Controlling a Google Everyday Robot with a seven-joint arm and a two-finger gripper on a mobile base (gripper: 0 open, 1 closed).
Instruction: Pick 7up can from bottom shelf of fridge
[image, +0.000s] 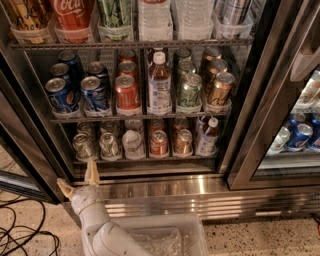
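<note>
The fridge (165, 185) stands with its glass door open. On the bottom shelf (145, 159) stands a row of cans. The 7up can (109, 146), silvery with green markings, is second from the left in the front row. My gripper (79, 179) is at the lower left, in front of the steel base and just below the shelf's left end. It is open and empty. One fingertip (92, 169) points up at the shelf rail below the leftmost can (82, 146).
Also on the bottom shelf are a clear plastic bottle, a red can (159, 143), a tan can (183, 142) and a small bottle (206, 136). Blue Pepsi cans (61, 95) sit one shelf up. A clear bin (165, 235) is on the floor, with cables (20, 230) to its left.
</note>
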